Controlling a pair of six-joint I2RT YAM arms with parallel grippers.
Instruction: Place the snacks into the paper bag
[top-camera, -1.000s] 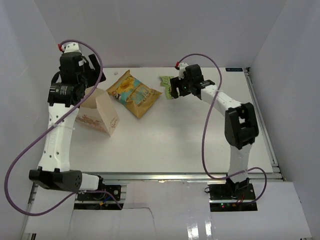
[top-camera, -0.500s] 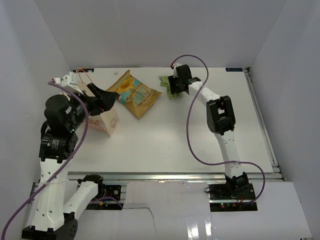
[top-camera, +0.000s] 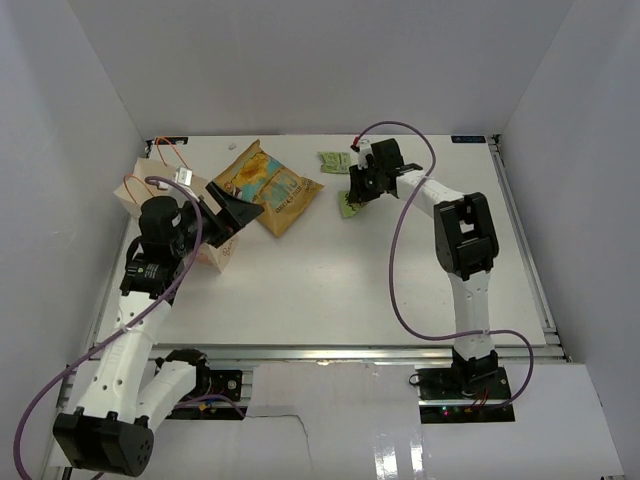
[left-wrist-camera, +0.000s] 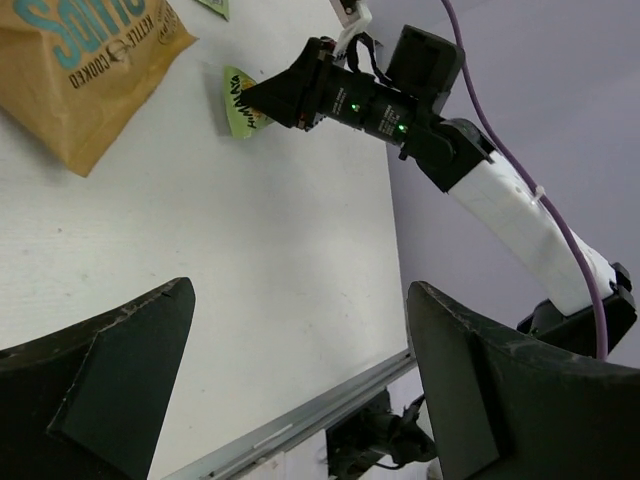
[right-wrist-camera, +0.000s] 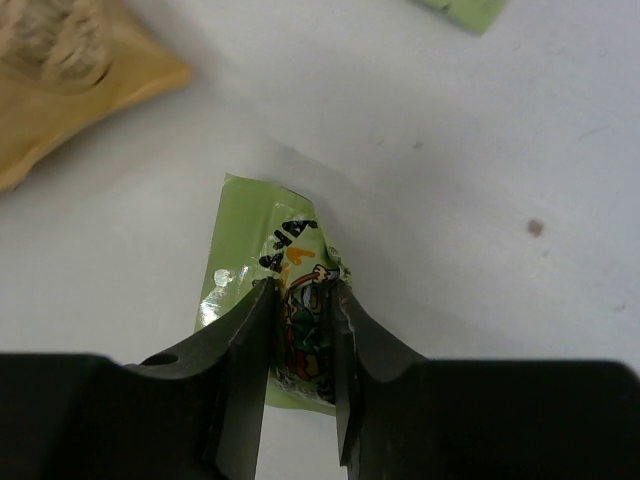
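Observation:
My right gripper (right-wrist-camera: 300, 305) is shut on a green sachet (right-wrist-camera: 255, 250), which crumples between the fingers just above the table. From above, this sachet (top-camera: 350, 208) hangs under the right gripper (top-camera: 360, 190) at the back centre. A second green sachet (top-camera: 332, 160) lies flat behind it. The large yellow-and-teal chip bag (top-camera: 266, 186) lies at the back left. The cream paper bag (top-camera: 225, 252) stands at the left, with orange handles (top-camera: 165, 146). My left gripper (top-camera: 233, 208) is open and empty, between the paper bag and the chip bag. In the left wrist view its fingers (left-wrist-camera: 110, 400) stand wide apart over bare table.
White walls close in the table on the left, back and right. A metal rail (top-camera: 350, 352) runs along the near edge. The right arm's purple cable (top-camera: 400, 270) loops over the middle of the table. The left wrist view shows the chip bag (left-wrist-camera: 90, 70) and the held sachet (left-wrist-camera: 238, 100).
The right gripper has closed on the green sachet and drawn it a little nearer. The left arm has swung down from above the paper bag, with its open gripper now beside the bag.

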